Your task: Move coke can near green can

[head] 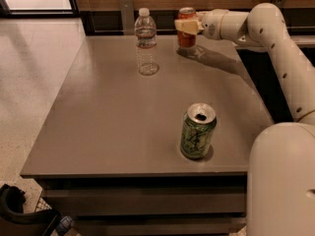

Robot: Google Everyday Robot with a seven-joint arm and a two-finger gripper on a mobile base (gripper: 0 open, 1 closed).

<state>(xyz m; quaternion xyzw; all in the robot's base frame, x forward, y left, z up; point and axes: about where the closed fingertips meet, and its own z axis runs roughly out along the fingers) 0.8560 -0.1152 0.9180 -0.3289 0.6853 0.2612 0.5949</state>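
Note:
The coke can, red-orange with a silver top, is at the far edge of the grey table, upright. My gripper reaches in from the right and is shut on the can's upper half; a pale finger crosses its front. The can seems just off the surface, with its shadow beneath it. The green can stands upright near the table's front right, its mouth hole showing, well apart from the coke can.
A clear plastic water bottle stands at the far middle, left of the coke can. My white arm runs along the table's right side. A wooden wall panel lies behind the table; floor lies to the left.

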